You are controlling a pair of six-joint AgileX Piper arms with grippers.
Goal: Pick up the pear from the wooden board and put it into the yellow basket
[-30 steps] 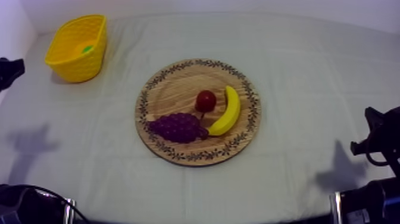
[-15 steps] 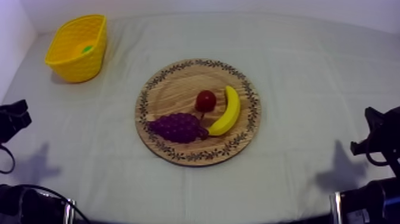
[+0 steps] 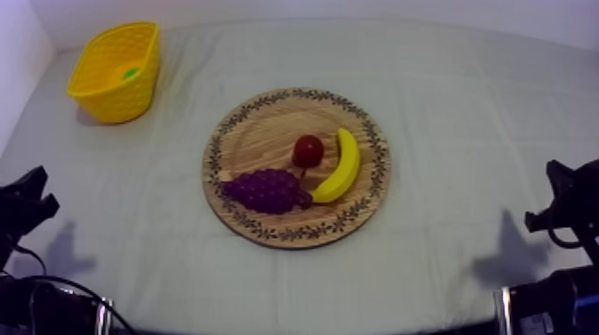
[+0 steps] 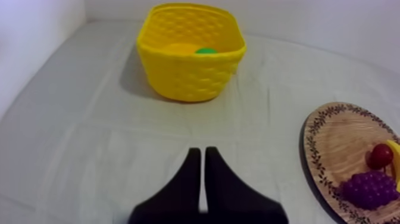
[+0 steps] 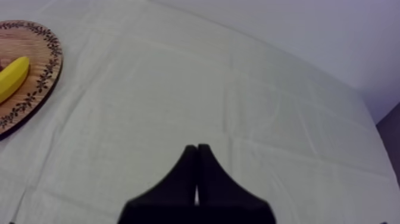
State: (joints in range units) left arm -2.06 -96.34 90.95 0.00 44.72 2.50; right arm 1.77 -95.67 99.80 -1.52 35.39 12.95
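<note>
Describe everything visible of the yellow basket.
The yellow basket looks like moulded plastic with a woven pattern on its walls, a rounded oblong shape and a thick rim around its open top. It stands upright on the grey-white cloth near the table's far left corner, well apart from the wooden board. A small green object lies inside, mostly hidden by the rim; its kind cannot be told. Nothing else touches it.

Even light makes the pale table (image 3: 463, 116) bright. Soft grey shadows lie on it beside the left arm (image 3: 20, 214) and the right arm (image 3: 570, 209), and the yellow basket (image 4: 190, 65) casts a faint one.
</note>
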